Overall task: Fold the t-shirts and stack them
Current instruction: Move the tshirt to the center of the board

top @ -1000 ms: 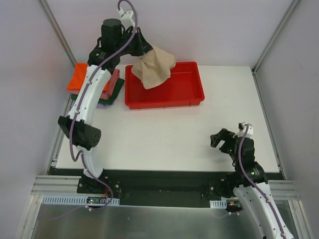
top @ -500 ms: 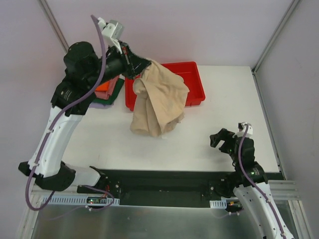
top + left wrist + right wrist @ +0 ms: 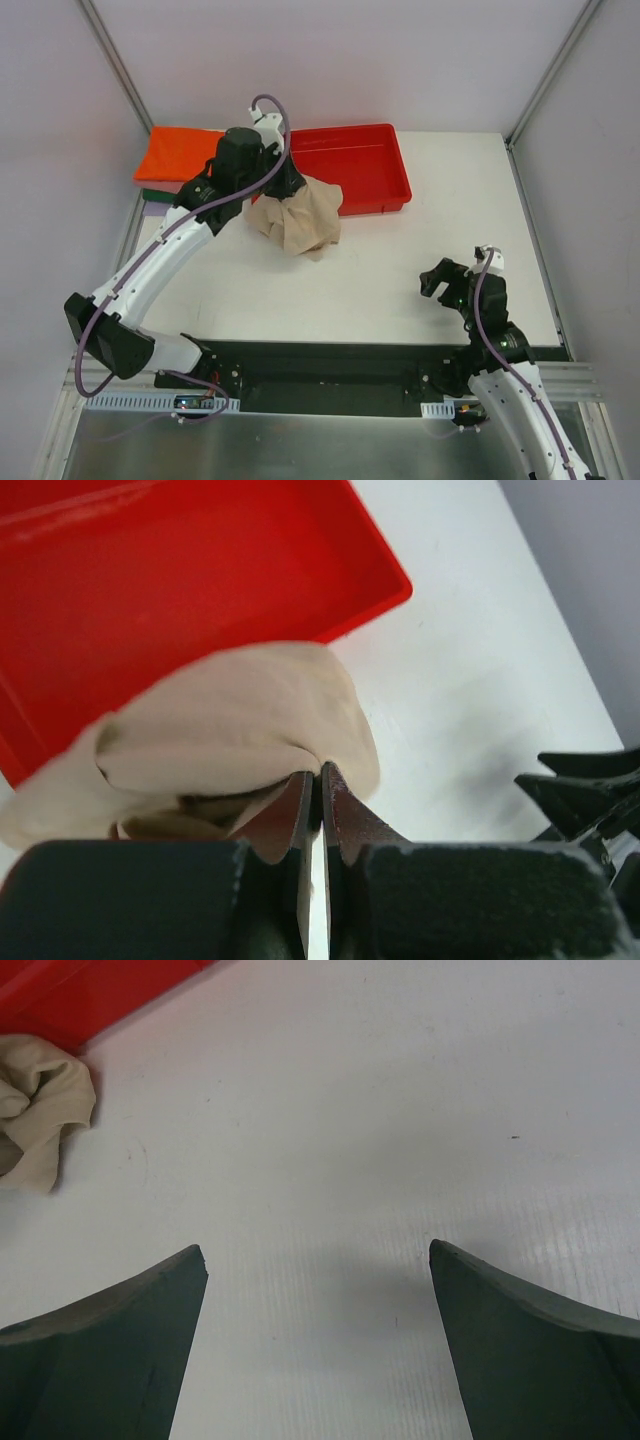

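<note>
A beige t-shirt [image 3: 300,222] hangs from my raised left gripper just in front of the red tray. My left gripper [image 3: 288,193] is shut on its top fold; the left wrist view shows the jaws [image 3: 318,776] pinched together on the cloth [image 3: 230,725]. At the back left an orange t-shirt [image 3: 180,155] tops a stack, with a dark green edge [image 3: 160,195] and a lavender edge [image 3: 150,208] showing beneath it. My right gripper [image 3: 431,281] is open over bare table at the near right, far from the beige shirt [image 3: 40,1120], with nothing between its fingers [image 3: 318,1260].
The red tray [image 3: 370,190] stands at the back centre and looks empty [image 3: 150,600]. Metal frame posts rise at the back corners. Bare white table [image 3: 380,260] lies between the beige shirt and my right gripper.
My left arm swung the beige shirt up out of the tray, and is now lowering it in front of the tray, still held in the gripper. The right arm has not moved.
</note>
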Controlling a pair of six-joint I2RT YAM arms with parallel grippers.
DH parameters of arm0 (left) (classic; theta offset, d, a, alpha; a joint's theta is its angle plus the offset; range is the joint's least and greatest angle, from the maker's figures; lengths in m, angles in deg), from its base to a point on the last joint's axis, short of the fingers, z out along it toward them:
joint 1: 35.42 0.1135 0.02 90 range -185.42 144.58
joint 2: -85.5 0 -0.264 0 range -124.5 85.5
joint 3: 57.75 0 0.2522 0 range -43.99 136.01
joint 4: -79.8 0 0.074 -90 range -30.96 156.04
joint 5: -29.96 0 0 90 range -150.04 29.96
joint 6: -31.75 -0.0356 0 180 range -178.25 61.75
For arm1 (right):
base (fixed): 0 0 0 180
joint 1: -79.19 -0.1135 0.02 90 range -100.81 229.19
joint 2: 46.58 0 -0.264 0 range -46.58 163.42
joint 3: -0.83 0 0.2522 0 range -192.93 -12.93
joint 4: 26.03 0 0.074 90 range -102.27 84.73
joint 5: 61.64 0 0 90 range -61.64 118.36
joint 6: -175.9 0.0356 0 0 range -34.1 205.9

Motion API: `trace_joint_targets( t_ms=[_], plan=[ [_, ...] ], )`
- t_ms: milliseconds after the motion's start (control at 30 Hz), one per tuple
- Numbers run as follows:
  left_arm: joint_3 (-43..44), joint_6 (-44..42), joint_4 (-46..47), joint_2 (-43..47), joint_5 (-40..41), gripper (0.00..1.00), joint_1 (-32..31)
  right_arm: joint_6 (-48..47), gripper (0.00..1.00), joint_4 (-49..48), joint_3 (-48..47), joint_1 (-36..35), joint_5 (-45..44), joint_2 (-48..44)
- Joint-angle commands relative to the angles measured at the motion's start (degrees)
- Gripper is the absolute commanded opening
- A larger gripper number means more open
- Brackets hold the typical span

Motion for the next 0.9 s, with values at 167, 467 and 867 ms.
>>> trace_joint_targets(
  t_ms=[167,467,867],
  plan=[
    [-16.08,9.97,10.22,3.15,5.61,0.00,-15.22,-0.21,0.96,-3.91,0.49,0.02,0.15,0.40],
    [-13.54,9.45,9.61,-5.13,6.77,0.99,-27.56,-0.73,0.96,-5.58,0.67,0.10,1.29,2.16],
    [-44.53,26.39,1.61,25.79,25.15,0.99,-10.90,-4.78,0.96,-8.22,-3.64,-8.22,14.75,13.84]
  ],
)
